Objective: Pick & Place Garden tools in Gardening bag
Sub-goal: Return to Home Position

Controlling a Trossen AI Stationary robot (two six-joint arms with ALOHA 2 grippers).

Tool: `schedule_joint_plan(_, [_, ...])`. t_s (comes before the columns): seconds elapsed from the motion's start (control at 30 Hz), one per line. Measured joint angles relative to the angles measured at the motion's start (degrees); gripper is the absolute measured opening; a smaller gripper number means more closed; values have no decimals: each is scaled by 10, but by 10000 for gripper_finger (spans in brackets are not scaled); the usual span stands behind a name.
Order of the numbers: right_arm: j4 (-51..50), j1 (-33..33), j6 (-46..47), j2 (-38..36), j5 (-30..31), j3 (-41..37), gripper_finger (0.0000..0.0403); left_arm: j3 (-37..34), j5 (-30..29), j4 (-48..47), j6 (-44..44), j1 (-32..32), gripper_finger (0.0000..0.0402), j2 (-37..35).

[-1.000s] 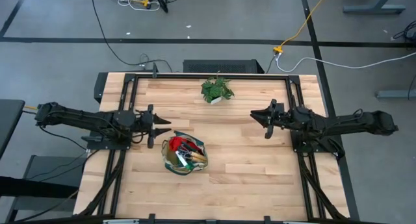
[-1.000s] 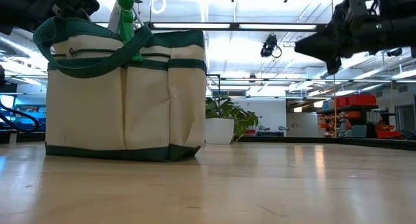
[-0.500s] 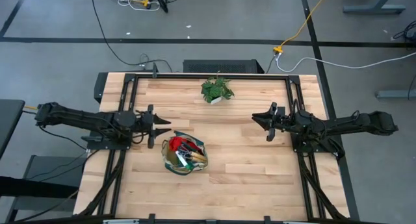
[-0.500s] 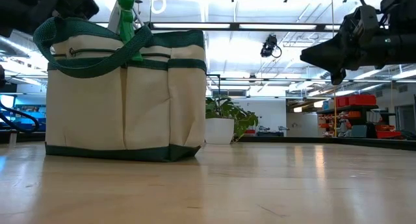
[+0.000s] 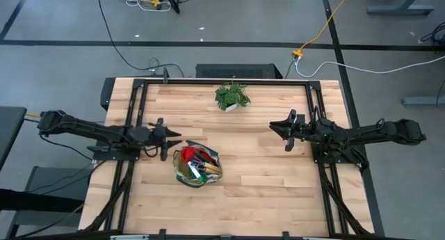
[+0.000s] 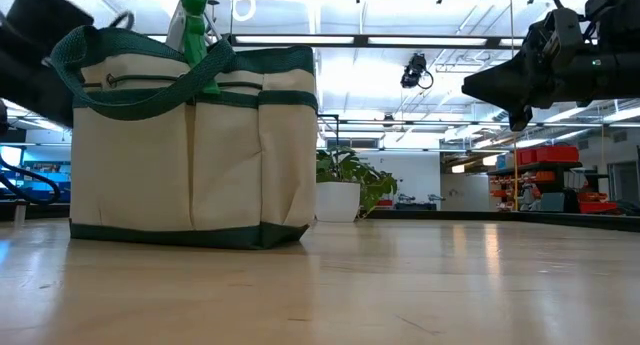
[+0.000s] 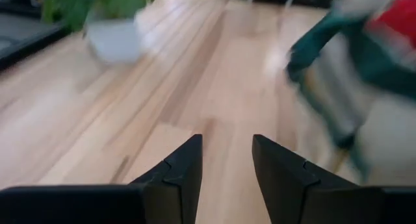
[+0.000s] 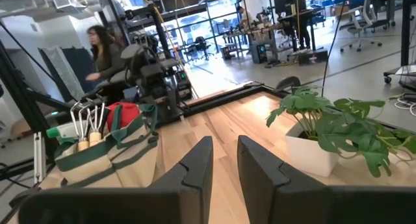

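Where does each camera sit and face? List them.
High: overhead, facing down; both arms, left gripper, right gripper, gardening bag, plant.
Low: table height, level across; bag, plant, right gripper above.
Left wrist: past its own fingers toward bag, plant.
Right wrist: past its fingers toward bag, plant, a person.
All share bag and plant.

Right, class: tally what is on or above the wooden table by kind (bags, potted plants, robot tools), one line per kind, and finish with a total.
gardening bag: 1
potted plant: 1
robot tools: 2 (left tool, right tool)
Total: 4
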Motion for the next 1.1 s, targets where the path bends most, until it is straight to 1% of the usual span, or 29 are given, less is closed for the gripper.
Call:
schedule_joint_plan(0.13, [0, 0, 0, 0, 0, 0, 70, -8, -14, -43, -50, 0, 140, 0])
schedule_joint_plan(0.3, [-3, 0, 0, -3, -1, 0, 70, -7, 20, -56, -87, 0, 140, 0])
schedule_joint_plan(0.43, [-3, 0, 0, -29, 4, 1, 70, -7, 28, -55, -86, 0, 140, 0])
schedule_joint_plan(0.5, [-7, 0, 0, -50, 5, 1, 70, -8, 27, -55, -86, 0, 140, 0])
schedule_joint_plan(0.8, [-18, 0, 0, -184, 5, 1, 70, -8, 27, -55, -86, -2, 140, -2])
schedule_joint_plan(0.97, [-19, 0, 0, -235, 5, 1, 70, -8, 29, -55, -86, -4, 140, -49])
schedule_joint_plan(1.1, [-19, 0, 0, -260, 5, 1, 70, -8, 28, -55, -86, -4, 140, -123])
